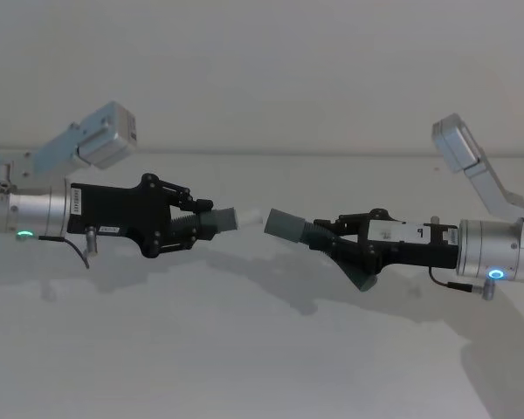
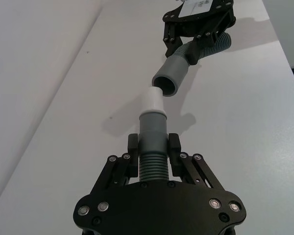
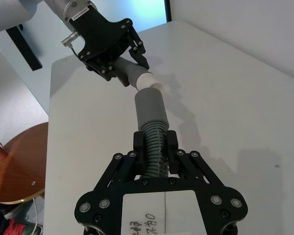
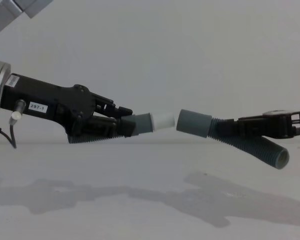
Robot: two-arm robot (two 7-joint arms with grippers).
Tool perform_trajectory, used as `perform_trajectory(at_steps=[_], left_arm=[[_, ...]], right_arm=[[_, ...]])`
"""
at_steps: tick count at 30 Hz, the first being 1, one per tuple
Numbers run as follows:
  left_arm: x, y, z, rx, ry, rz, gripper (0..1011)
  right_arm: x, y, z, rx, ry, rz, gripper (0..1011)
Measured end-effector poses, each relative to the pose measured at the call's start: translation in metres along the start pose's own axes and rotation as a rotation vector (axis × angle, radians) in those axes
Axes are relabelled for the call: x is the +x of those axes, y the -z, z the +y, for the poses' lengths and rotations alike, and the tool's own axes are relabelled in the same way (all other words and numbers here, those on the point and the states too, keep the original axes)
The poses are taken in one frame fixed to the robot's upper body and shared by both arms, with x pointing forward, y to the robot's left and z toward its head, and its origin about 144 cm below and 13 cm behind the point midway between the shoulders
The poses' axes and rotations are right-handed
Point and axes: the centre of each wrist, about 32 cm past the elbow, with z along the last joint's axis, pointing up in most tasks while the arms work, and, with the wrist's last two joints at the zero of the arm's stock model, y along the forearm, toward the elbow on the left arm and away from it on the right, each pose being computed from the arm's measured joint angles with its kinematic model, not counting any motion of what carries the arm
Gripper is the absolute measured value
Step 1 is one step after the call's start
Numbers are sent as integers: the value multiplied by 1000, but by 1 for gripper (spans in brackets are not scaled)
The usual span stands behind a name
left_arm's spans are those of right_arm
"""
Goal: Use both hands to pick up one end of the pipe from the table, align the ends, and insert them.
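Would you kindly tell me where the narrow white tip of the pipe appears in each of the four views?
Head view: white tip left of centre, facing the grey cuff.
Left wrist view: upper centre, beyond the left gripper.
Right wrist view: upper centre, farther off, just past the cuff.
Chest view: centre, above the table.
Shared landmark: the grey cuff that the right gripper holds out, just short of the tip.

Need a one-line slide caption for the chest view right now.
Left gripper and right gripper hold both pipe pieces above the table, white tip nearly meeting grey cuff.
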Motion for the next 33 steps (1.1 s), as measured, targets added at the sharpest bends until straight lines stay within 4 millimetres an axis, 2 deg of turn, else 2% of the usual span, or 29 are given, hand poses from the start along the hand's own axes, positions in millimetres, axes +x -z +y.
perform_trajectory(at_steps=[33], left_arm=[[-1, 3, -5, -11, -13, 18, 351]], right_arm=[[5, 5, -1, 2, 11, 34, 256]])
